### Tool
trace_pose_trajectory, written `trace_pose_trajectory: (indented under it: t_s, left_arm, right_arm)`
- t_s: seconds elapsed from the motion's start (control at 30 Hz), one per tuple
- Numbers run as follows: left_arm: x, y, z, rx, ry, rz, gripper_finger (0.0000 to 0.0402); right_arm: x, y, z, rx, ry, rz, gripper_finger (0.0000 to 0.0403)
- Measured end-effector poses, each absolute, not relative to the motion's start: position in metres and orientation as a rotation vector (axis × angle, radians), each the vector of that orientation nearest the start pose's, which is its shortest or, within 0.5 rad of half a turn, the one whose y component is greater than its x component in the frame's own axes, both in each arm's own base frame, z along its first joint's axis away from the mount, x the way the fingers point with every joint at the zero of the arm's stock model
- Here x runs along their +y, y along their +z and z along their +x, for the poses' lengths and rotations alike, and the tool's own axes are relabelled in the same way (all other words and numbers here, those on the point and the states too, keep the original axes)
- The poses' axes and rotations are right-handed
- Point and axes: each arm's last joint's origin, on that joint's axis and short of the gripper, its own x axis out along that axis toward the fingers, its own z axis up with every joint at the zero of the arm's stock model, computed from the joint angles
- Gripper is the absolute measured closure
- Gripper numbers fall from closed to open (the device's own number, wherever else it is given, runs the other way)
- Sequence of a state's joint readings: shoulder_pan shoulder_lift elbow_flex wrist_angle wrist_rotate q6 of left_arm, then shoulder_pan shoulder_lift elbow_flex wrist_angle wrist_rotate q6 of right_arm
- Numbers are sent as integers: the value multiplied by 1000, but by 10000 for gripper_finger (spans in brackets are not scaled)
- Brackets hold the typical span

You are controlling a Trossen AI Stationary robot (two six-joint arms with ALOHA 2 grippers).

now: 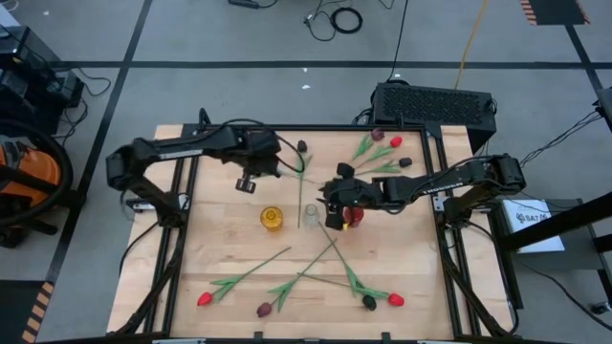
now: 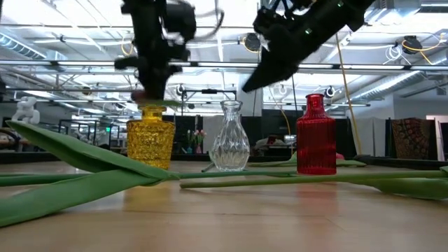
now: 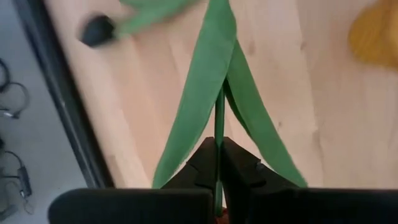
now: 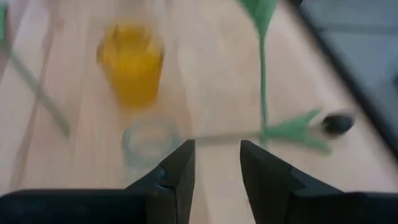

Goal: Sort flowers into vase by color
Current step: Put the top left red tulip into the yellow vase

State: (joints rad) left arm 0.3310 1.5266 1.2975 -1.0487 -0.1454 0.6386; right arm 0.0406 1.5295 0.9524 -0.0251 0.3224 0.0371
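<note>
Tabletop: stem in left end effector.

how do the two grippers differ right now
The left gripper has its fingers shut on a green tulip stem; the right gripper has its fingers open and holds nothing. In the high view the left gripper sits behind the yellow vase, while the right gripper is between the clear vase and the red vase. Both are dark, two-fingered and above the table.
</note>
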Motion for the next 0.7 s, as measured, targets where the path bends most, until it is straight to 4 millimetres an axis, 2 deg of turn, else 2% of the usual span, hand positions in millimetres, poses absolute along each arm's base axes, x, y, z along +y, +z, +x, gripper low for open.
trace_pose_trajectory:
  t_s: [0.13,0.3,0.43,0.53,0.7]
  left_arm:
    - [76,300,269,1290,54,455,389]
    - [50,309,268,1260,59,568,389]
    - [36,310,271,1256,65,636,389]
    - [29,310,272,1242,85,655,389]
    - [20,311,274,1227,111,700,389]
  right_arm:
    - [12,243,332,470,-290,-132,276]
    - [16,272,343,386,-350,-176,240]
    - [20,280,352,369,-347,-234,211]
    - [19,277,364,377,-352,-240,199]
    - [17,252,389,448,-365,-245,202]
